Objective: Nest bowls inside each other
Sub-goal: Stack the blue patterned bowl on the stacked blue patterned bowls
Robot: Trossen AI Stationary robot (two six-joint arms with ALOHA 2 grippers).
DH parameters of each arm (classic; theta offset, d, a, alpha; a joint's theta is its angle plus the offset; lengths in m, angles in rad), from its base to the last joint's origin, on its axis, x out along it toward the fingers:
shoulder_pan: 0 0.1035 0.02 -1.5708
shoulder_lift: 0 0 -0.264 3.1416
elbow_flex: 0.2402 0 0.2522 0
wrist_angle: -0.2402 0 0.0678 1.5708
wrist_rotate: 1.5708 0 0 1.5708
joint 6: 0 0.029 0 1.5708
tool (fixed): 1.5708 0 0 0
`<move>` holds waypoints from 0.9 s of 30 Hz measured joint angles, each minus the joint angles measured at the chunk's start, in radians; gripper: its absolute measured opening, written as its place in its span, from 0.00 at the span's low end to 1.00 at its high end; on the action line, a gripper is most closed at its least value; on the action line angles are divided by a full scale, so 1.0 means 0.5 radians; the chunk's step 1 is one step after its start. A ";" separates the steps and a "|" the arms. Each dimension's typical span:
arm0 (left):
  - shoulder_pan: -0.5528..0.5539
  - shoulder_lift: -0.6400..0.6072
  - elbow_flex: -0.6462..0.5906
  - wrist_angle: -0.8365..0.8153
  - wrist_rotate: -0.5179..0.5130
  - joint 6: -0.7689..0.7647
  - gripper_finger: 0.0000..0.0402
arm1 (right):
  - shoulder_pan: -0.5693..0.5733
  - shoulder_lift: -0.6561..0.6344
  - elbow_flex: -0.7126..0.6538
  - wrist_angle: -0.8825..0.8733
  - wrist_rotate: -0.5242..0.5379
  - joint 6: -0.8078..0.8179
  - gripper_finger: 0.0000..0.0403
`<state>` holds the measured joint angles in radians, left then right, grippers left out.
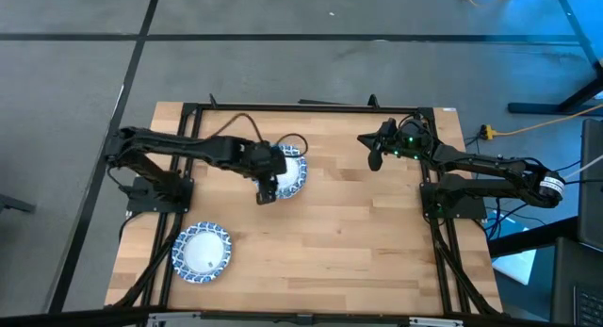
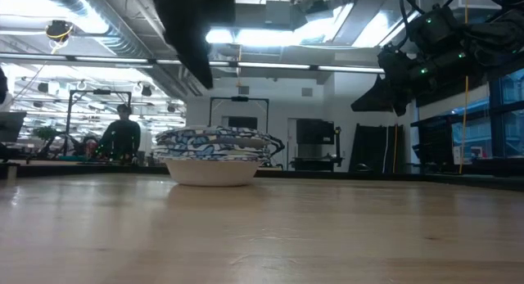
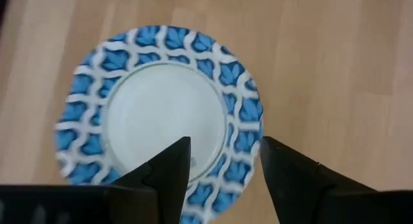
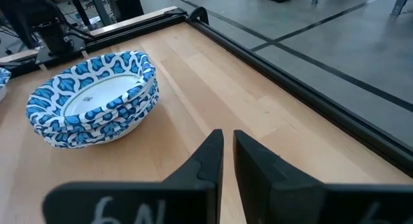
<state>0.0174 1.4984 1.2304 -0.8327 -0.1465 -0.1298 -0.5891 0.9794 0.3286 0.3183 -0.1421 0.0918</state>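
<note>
Wooden table (image 1: 339, 223) is carrying nested bowls (image 1: 290, 171); left gripper (image 1: 267, 190) is hovering above, fingers parted, empty. Right gripper (image 1: 375, 155) is waiting apart, fingers nearly closed, empty.

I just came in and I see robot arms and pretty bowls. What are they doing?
The left gripper hangs open right over the stack of bowls near the far middle of the table, holding nothing. Another bowl sits alone at the near left. The right gripper waits, nearly shut and empty, at the far right.
</note>
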 joint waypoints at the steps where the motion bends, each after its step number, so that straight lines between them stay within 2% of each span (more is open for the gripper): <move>1: 0.000 -0.046 0.000 -0.039 0.000 0.017 0.45 | 0.001 0.000 0.000 0.000 0.000 -0.010 0.09; 5: -0.002 -0.227 0.000 -0.205 0.005 -0.011 0.45 | 0.001 0.000 0.000 -0.003 0.001 -0.042 0.09; 15: -0.088 -0.495 0.000 -0.821 0.006 -0.414 0.45 | 0.000 0.000 0.001 0.008 0.019 -0.052 0.09; 23: -0.249 -0.517 -0.004 -1.024 -0.002 -0.542 0.43 | 0.000 0.000 0.001 0.011 0.020 -0.049 0.09; 27: -0.316 -0.511 -0.167 -1.078 0.054 -0.620 0.43 | 0.001 0.000 0.001 0.011 0.019 -0.049 0.09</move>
<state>-0.1407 1.2427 1.1470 -1.3717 -0.1194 -0.4400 -0.5889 0.9794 0.3290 0.3237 -0.1326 0.0673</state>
